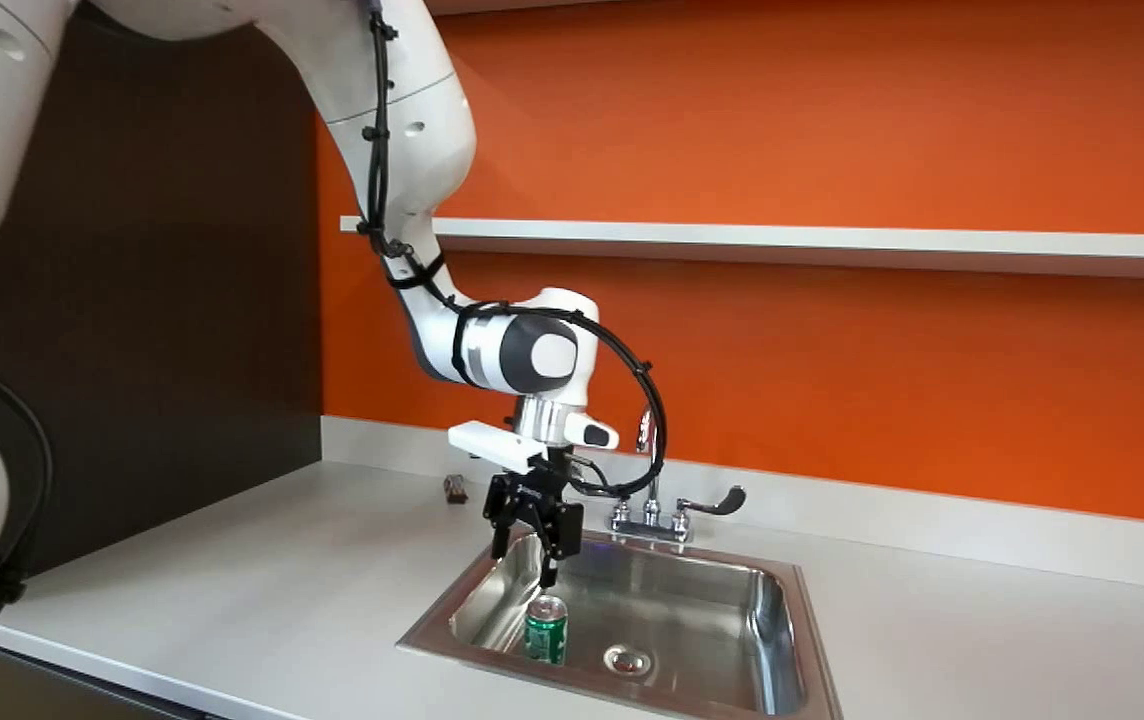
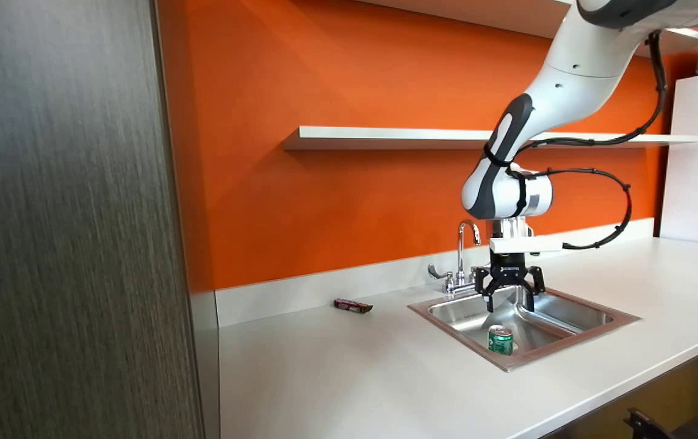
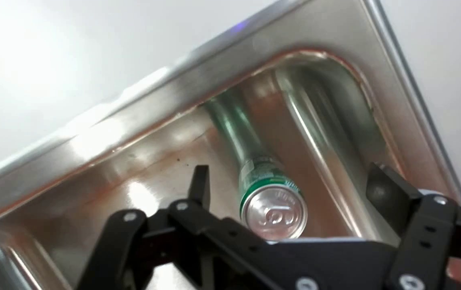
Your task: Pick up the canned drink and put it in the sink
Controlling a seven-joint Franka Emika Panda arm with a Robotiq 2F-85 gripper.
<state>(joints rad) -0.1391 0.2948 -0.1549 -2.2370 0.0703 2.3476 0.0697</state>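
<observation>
Item inspected: a small green metal drink can with a silvery top (image 3: pixel 273 201). It stands upright on the floor of the rectangular stainless-steel sink (image 3: pixel 335 32), near the round metal drain (image 1: pixel 627 660) but apart from it. On location alone, I judge the task's placement met.

The black two-fingered end effector (image 2: pixel 510 305) hangs above the can, fingers spread, with nothing between them.

Handling assessment: I expect thin, smooth walls, liable to slip if wet. I cannot tell whether the can is full. If full, I would rate it stiff and moderately heavy; if drained, light and easily dented.

Should a hold be required, I recommend gripping squarely across the round side wall at mid-height, below the top's raised rim, with even, moderate pressure. In the wrist view the can sits off-centre, nearer one finger; I would centre first to avoid toppling it. The sink's sidewall stands near, so finger room may be limited.
</observation>
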